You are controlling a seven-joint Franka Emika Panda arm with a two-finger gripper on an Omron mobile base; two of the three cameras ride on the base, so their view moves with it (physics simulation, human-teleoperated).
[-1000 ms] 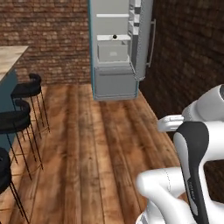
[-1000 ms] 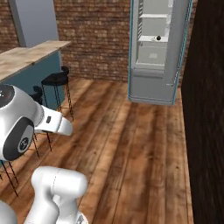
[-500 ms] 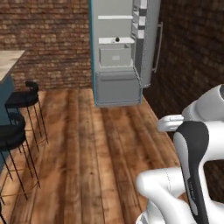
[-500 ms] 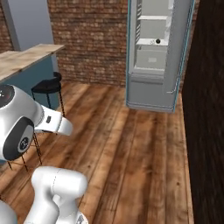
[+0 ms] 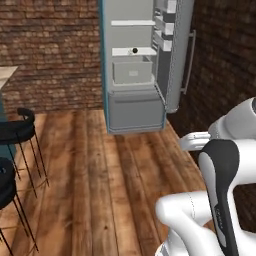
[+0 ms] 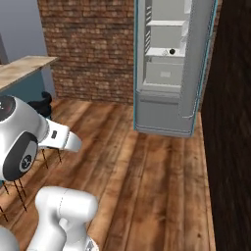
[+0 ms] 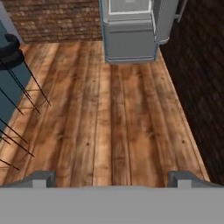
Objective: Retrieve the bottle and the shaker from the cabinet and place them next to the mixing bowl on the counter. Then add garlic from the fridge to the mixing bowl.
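Note:
The fridge (image 5: 135,107) stands open ahead, teal-sided with a pale grey inside, white shelves and a drawer; its door (image 5: 177,55) swings out to the right. I also see the fridge (image 6: 166,68) in the right base view, and its lower part (image 7: 131,35) in the hand view. A small round thing (image 5: 134,50) sits on a middle shelf, too small to identify. My gripper (image 7: 113,178) hangs over the wooden floor, open wide, nothing between its fingertips. The counter (image 6: 24,68) shows at the left. The bottle, shaker, cabinet and mixing bowl are out of view.
Black bar stools (image 5: 20,130) stand at the left by the counter, thin legs spread over the floor (image 7: 109,113). A dark brick wall (image 5: 225,75) runs along the right, close to the open fridge door. A red brick wall (image 6: 88,49) is behind.
The whole picture has shifted: the base has driven toward the fridge, which now looks larger and nearer. Stools and counter have slid toward the left edge. The gripper stays open.

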